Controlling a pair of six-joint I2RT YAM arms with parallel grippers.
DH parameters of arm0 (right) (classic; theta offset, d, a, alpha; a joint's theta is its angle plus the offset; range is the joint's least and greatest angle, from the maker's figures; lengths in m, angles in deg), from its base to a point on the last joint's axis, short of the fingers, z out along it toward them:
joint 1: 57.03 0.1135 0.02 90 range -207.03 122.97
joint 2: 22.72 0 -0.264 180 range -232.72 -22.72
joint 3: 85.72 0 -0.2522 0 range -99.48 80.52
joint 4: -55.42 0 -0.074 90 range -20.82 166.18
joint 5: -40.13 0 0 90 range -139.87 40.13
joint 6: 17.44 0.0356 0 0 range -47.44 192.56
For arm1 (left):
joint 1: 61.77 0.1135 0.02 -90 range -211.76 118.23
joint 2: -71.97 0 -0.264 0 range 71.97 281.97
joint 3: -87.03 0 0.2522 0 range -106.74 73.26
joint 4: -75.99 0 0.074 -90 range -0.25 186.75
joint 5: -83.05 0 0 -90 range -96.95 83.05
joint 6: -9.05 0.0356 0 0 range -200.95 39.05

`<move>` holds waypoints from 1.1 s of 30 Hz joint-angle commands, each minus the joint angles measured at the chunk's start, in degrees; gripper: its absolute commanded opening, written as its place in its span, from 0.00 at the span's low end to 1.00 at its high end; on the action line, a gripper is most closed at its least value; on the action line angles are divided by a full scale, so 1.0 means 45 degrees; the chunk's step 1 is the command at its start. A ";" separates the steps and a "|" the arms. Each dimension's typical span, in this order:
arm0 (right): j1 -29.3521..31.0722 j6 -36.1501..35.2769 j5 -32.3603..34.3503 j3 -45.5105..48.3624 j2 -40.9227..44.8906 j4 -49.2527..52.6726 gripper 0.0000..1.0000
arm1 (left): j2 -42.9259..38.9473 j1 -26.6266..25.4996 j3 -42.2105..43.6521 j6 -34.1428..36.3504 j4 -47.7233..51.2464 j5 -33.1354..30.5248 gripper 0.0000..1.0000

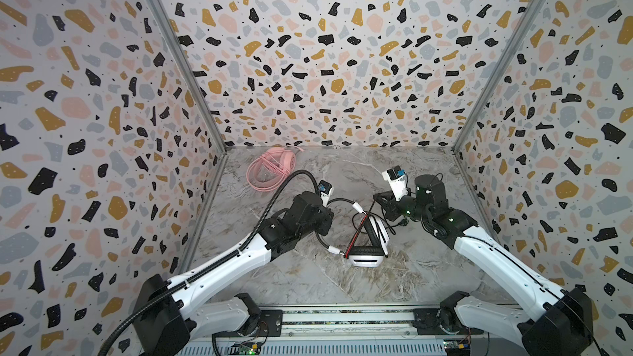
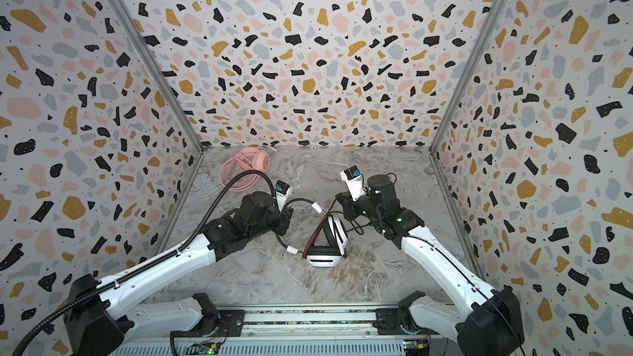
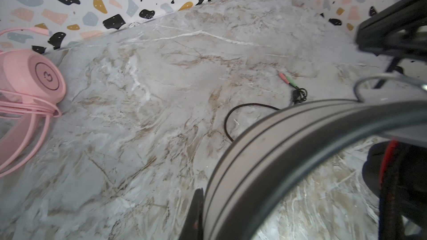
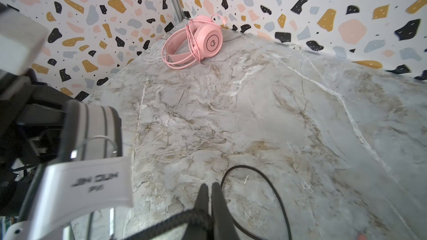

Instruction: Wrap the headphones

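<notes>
- My left pincer [image 2: 287, 216] is clenched on the striped band of the white headset [image 1: 371, 234].
- The white headset stands near the middle of the table [image 1: 342, 285], lower earcup on the surface, band raised toward my left pincer.
- My right pincer [image 4: 209, 192] is clamped on the cable [image 1: 359, 229], which runs taut from the lower earcup up to it.
- Slack cable loops on the table; its plugs [image 3: 286, 80] lie flat.
- The pink headset [image 1: 274, 166] lies in the far-left corner, its cord looped around it, well apart from both pincers.
</notes>
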 commanded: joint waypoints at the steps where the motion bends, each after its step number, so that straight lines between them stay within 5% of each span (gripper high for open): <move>1: -0.0352 0.0229 -0.0674 0.0150 -0.0100 -0.1445 0.11 | -0.0749 -0.0089 0.0120 -0.0058 -0.0665 0.2212 0.00; 5: -0.0349 0.0576 -0.1405 0.0993 -0.0005 -0.2348 0.16 | -0.0921 -0.0075 -0.0207 -0.0566 -0.0874 0.3165 0.00; 8: -0.0365 0.1091 -0.2254 0.2085 0.0120 -0.3651 0.34 | -0.1053 -0.0085 -0.0394 -0.1056 -0.1069 0.3595 0.00; 11: -0.0374 0.1674 -0.3453 0.2804 -0.0087 -0.5012 0.39 | -0.1232 -0.0084 -0.0411 -0.1647 -0.1515 0.4128 0.00; 27: -0.0131 0.3606 -0.4581 0.4126 -0.3376 -1.0581 0.40 | -0.1756 -0.0044 -0.1770 -0.3421 -0.1898 0.5225 0.00; 33: -0.0056 0.4038 -0.4923 0.4340 -0.4577 -1.1977 0.32 | -0.1652 0.0031 -0.2491 -0.3988 -0.1999 0.5439 0.00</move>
